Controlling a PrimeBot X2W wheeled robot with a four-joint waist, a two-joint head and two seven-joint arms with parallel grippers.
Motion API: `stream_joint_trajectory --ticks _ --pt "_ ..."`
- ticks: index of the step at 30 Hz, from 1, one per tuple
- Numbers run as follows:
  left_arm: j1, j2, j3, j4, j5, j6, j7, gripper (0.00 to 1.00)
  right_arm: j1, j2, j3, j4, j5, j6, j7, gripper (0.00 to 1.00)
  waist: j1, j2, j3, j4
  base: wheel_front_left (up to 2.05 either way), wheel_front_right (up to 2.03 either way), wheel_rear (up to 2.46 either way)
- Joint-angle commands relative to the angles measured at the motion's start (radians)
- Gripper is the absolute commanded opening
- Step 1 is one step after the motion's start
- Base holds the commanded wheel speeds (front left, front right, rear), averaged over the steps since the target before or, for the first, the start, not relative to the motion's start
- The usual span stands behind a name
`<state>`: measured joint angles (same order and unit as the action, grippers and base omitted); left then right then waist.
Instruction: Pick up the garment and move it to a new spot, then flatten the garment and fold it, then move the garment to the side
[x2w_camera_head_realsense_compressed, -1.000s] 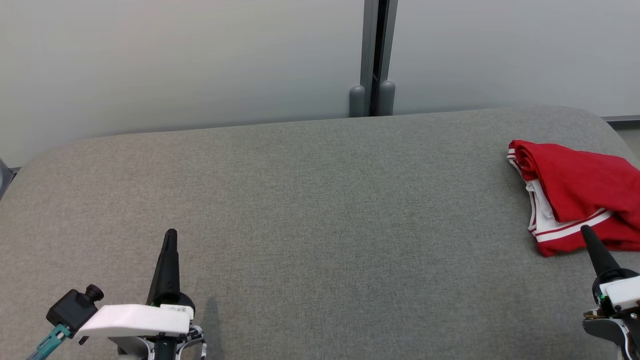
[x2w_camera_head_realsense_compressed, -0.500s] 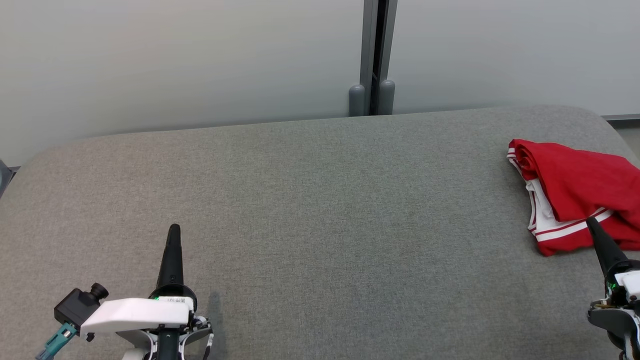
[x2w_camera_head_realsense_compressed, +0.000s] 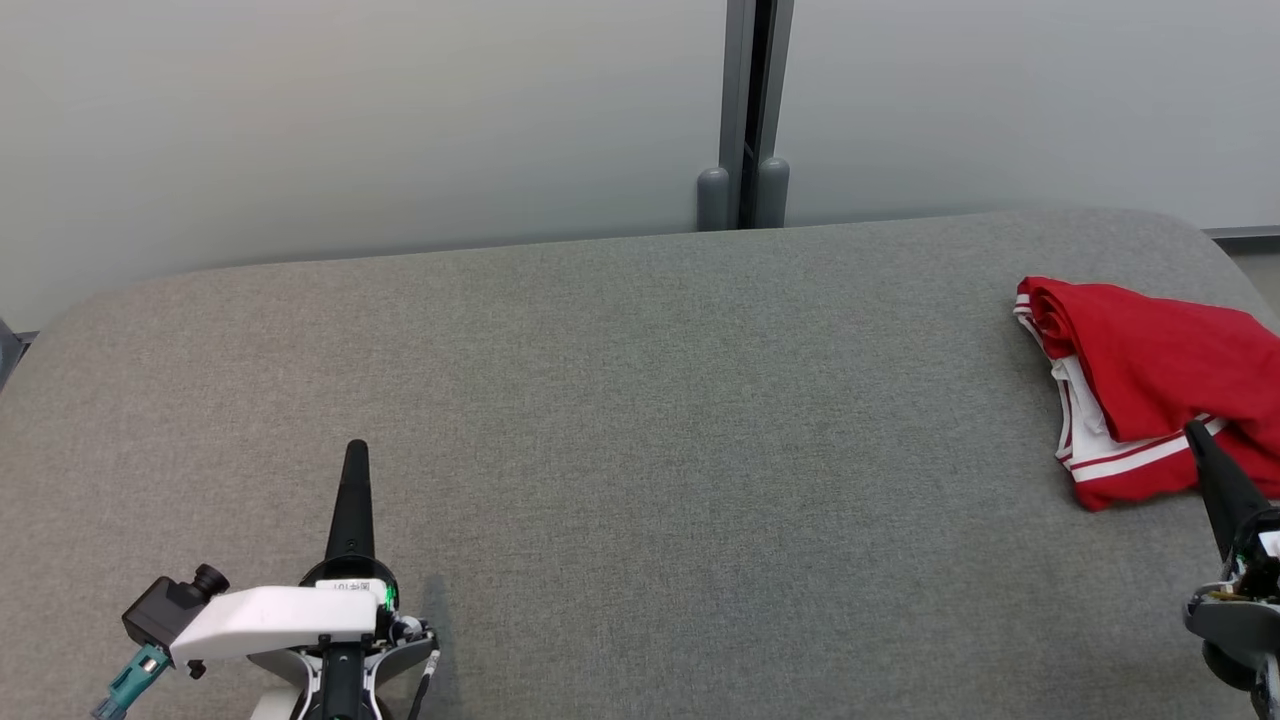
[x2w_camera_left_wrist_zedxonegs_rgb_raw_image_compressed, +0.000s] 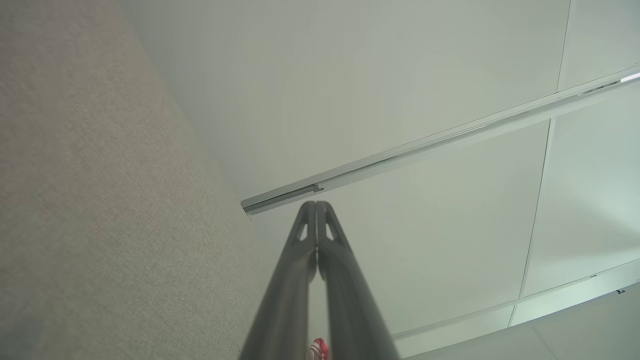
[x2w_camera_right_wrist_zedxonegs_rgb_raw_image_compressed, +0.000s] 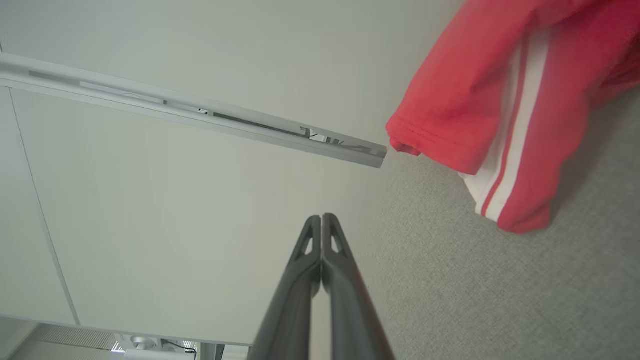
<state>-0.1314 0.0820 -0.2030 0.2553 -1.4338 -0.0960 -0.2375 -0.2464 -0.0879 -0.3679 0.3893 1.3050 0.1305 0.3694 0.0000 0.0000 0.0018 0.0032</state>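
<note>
At the near left, the left gripper (x2w_camera_head_realsense_compressed: 355, 452) points away over the grey fabric surface (x2w_camera_head_realsense_compressed: 640, 400), its two dark fingers pressed together into one thin spike with nothing between them; the left wrist view shows the two tips meeting. Behind it sit the white wrist housing (x2w_camera_head_realsense_compressed: 280, 615) and a small black camera (x2w_camera_head_realsense_compressed: 165, 608) on a teal connector. At the near right edge, the right gripper (x2w_camera_head_realsense_compressed: 1196, 432) is likewise closed and empty, its fingers tilted slightly toward the left as they rise. In the head view its tip overlaps the near hem of the garment (x2w_camera_head_realsense_compressed: 1150, 365), but the right wrist view shows the joined fingertips clear of the cloth, with bare grey fabric between them and the nearest fold. The garment, red with white stripes along its edge, lies folded in a compact bundle toward the far right of the surface, close to its rounded right corner, partly cut off by the picture's edge; some white cloth shows under the red folds on its left side. The middle and left of the surface stretch away flat toward the far edge. Beyond it stands a pale panelled wall (x2w_camera_head_realsense_compressed: 350, 130), split by a dark vertical joint (x2w_camera_head_realsense_compressed: 752, 90) with two grey rounded caps (x2w_camera_head_realsense_compressed: 715, 200) at its foot.
</note>
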Motion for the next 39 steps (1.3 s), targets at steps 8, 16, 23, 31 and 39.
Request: stream_joint_trajectory --ticks 8,16,23,31,39 --pt "-0.037 -0.007 -0.006 0.016 -0.073 -0.015 -0.009 0.00 -0.036 -0.013 -0.019 0.024 0.076 0.000 0.024 0.00 0.0000 0.0000 0.002 -0.001 0.00 0.00 0.00" --pt "-0.052 -0.015 -0.013 0.030 -0.128 -0.022 -0.015 0.00 -0.053 -0.017 -0.032 0.044 0.133 0.000 0.043 0.00 0.0000 0.0000 0.003 -0.001 0.00 0.00 0.00" --pt "-0.064 -0.022 -0.018 0.043 -0.173 -0.030 -0.019 0.00 -0.064 -0.020 -0.042 0.064 0.182 0.000 0.056 0.00 0.0000 0.0000 0.004 -0.002 0.00 0.00 0.00" --pt "-0.073 -0.030 -0.024 0.058 -0.226 -0.039 -0.024 0.00 -0.078 -0.022 -0.054 0.082 0.234 0.000 0.073 0.00 0.0000 0.0000 0.006 -0.002 0.00 0.00 0.00" --pt "-0.077 -0.032 -0.025 0.060 -0.234 -0.038 -0.026 0.00 -0.080 -0.024 -0.054 0.087 0.246 0.000 0.073 0.00 0.0000 0.0000 0.006 -0.002 0.00 0.00 0.00"
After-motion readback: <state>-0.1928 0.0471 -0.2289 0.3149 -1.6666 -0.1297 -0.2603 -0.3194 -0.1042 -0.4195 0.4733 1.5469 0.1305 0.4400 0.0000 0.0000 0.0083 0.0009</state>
